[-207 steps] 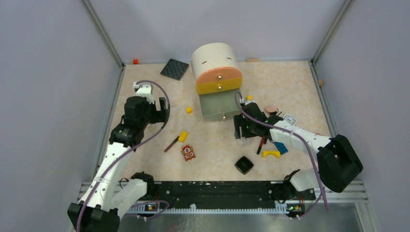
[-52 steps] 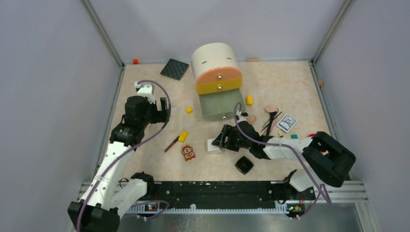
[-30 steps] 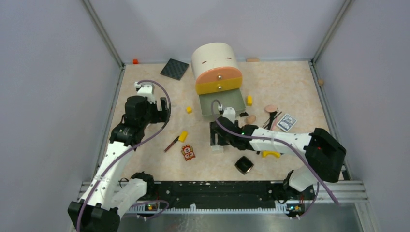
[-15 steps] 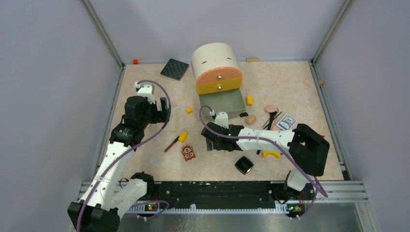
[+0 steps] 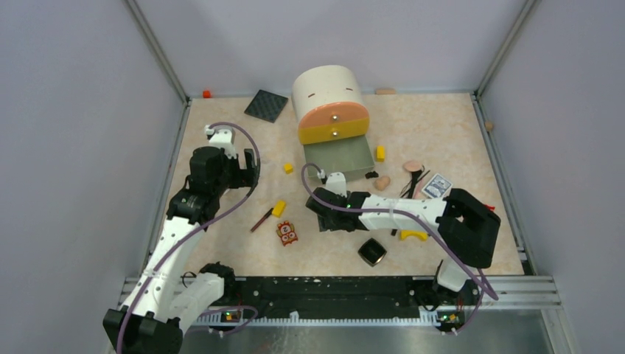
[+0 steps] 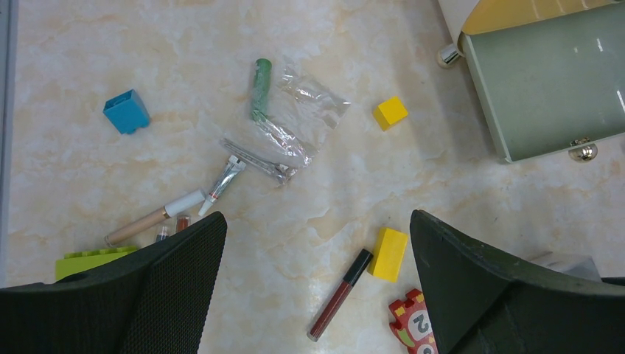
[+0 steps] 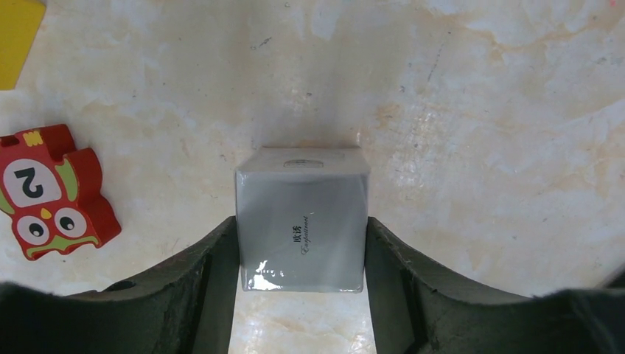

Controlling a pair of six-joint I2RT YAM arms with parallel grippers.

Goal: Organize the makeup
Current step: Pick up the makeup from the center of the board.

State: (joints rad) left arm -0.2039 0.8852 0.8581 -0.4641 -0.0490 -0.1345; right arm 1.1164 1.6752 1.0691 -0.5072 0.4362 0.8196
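Note:
My right gripper (image 7: pixel 302 247) is shut on the small white box (image 7: pixel 302 221), one finger pressed against each side, with the box resting on the table. In the top view it (image 5: pixel 328 215) sits just in front of the open drawer. My left gripper (image 6: pixel 317 221) is open and empty, held high over the table's left side (image 5: pixel 247 166). Below it lie a dark red lip stick (image 6: pixel 340 295), a green tube (image 6: pixel 260 88), a small silver tube (image 6: pixel 225 179) and a beige stick with a white cap (image 6: pixel 155 217). A black square compact (image 5: pixel 372 251) lies near the front.
The cabinet's green drawer (image 5: pixel 335 158) stands open. An orange owl tile (image 7: pixel 51 195) lies left of the box. Yellow blocks (image 6: pixel 389 254) (image 6: pixel 390 112), a blue block (image 6: pixel 126 111) and clear wrap (image 6: pixel 313 96) are scattered about. Clutter lies on the right (image 5: pixel 424 184).
My right arm moved a little leftward to the white box and set its fingers around it. The left arm has not moved.

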